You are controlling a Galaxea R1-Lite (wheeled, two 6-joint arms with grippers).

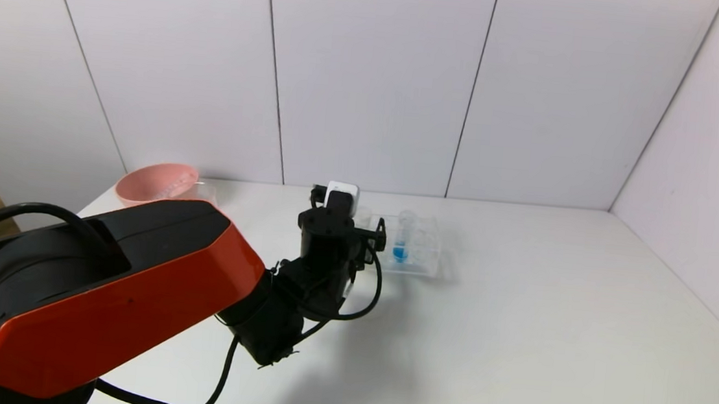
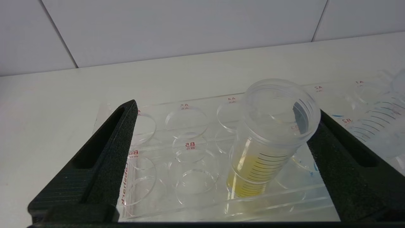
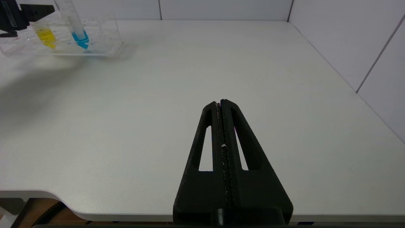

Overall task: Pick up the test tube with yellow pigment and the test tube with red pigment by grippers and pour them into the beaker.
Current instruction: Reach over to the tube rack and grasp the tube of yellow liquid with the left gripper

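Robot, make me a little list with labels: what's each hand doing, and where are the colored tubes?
left gripper: open, fingers either side of the test tube with yellow pigment
yellow tube: standing in the clear rack, tilted
blue tube: in the same rack, beside the yellow
right gripper: shut, holding nothing, over the white table
red tube: not seen
pink bowl: table's far left

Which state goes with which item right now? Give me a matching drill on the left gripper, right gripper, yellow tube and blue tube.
Items:
1. left gripper
2. right gripper
3. slim clear test tube with yellow pigment
4. slim clear tube with blue liquid

States:
A. shut on nothing, over the bare white table
B. standing in the clear many-holed rack, outside the open fingers
C. open, fingers astride a tube
D. in the rack, between two black fingers

Pairs: 1-C, 2-A, 3-D, 4-B
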